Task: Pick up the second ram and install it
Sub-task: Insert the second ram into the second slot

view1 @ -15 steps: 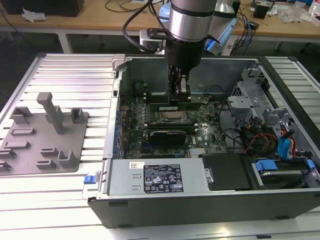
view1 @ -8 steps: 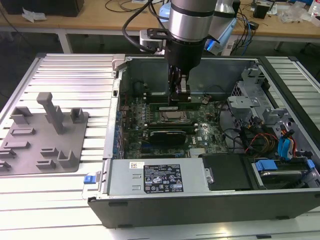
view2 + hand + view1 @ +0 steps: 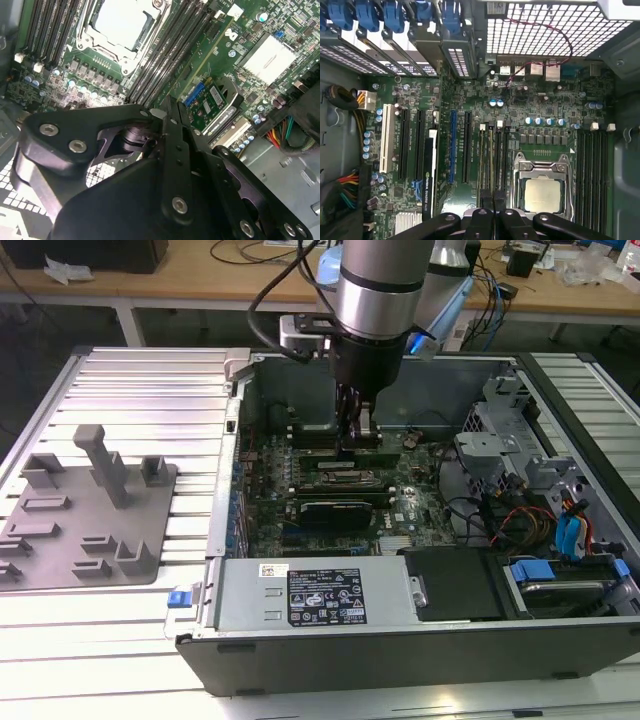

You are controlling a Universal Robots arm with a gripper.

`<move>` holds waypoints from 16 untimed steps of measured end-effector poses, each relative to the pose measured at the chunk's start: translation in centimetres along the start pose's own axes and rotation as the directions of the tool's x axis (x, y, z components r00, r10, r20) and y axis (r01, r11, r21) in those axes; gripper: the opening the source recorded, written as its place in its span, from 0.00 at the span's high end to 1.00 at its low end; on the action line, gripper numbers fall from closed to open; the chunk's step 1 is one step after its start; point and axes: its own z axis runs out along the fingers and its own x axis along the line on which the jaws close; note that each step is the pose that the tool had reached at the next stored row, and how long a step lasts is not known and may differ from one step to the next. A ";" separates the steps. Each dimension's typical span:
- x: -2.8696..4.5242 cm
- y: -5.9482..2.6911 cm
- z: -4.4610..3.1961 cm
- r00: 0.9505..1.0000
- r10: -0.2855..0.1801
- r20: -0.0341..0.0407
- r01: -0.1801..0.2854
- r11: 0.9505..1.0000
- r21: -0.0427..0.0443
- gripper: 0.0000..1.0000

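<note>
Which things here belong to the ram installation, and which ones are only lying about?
For the job: gripper; second ram, apparently the edge-on strip at its tips; memory slots; motherboard.
Just lying about: grey fixture tray; power supply; drive cage.

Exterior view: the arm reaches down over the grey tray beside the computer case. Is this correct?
No. In the exterior view the arm reaches down inside the open computer case, above the motherboard; the grey tray lies beside the case.
</note>
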 end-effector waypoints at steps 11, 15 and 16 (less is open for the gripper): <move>-0.03 -0.05 0.85 1.000 0.000 0.000 0.000 1.000 0.000 0.91; -0.04 -0.07 1.22 1.000 0.000 0.000 0.000 1.000 0.000 0.91; -0.05 -0.08 1.38 1.000 0.000 0.000 0.000 1.000 0.000 0.91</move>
